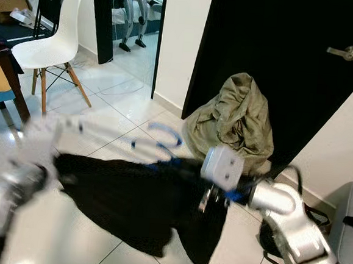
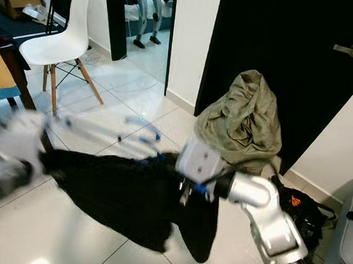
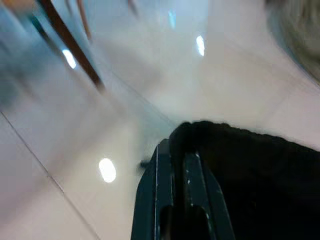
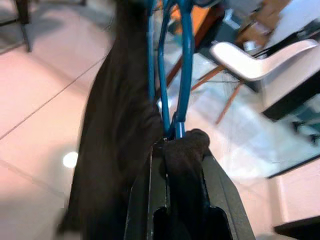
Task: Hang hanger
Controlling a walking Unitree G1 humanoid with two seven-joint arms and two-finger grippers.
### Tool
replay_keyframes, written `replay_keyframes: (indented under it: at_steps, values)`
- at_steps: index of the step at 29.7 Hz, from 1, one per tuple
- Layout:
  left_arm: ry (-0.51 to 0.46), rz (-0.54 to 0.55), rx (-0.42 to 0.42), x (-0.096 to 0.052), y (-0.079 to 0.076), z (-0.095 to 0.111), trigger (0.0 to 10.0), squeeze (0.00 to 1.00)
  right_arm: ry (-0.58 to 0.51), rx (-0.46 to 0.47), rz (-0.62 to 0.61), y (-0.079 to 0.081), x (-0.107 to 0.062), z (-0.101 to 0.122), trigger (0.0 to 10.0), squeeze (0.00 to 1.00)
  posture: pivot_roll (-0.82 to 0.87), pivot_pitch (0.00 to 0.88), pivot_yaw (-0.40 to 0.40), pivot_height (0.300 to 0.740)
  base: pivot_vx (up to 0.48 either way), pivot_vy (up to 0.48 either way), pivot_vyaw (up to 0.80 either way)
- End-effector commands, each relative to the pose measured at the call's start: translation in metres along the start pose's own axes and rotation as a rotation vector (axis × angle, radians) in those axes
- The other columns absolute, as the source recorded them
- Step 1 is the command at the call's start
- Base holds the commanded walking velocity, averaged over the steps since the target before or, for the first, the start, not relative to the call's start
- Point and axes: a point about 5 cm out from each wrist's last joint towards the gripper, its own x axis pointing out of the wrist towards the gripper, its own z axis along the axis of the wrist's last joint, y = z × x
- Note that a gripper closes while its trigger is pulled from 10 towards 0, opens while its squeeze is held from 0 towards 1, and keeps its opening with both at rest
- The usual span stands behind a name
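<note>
At frame centre your limp black cloth drapes over a thin blue wire hanger. Right gripper has its jaws pinching cloth and hanger together; left gripper, blurred, has its jaws pressed together on the cloth's edge.

A shiny white tile floor holds a white chair near a big black door.

Right arm: rounded silver shells, a black joint at its base.
Wrist block: pale grey box, blue fittings beneath it.
Left arm: silver, heavily blurred.
Fingers: long, flat, glossy black, in pairs.
</note>
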Motion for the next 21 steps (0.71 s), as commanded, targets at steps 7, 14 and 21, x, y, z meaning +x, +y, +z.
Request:
replay_keyframes:
  at_steps: [7, 14, 21]
  values:
    - [0.003, 0.177, 0.006, 0.006, 0.033, -0.001, 10.0, 0.0, -0.048, -0.014, 0.073, 0.01, -0.006, 0.007, 0.0, 0.0, 0.0, 0.22, -0.058, 0.74, 0.0, 0.0, 0.0]
    - [0.022, 0.078, 0.024, 0.007, 0.016, -0.007, 10.0, 0.0, -0.093, -0.018, 0.084, 0.013, -0.001, 0.013, 0.0, 0.0, 0.0, 0.213, -0.053, 0.74, 0.0, 0.0, 0.0]
    - [-0.025, 0.01, 0.028, 0.006, 0.006, 0.0, 10.0, 0.0, -0.027, -0.057, 0.066, 0.015, 0.007, 0.002, 0.0, 0.0, 0.01, 0.209, -0.06, 0.74, 0.0, 0.0, 0.0]
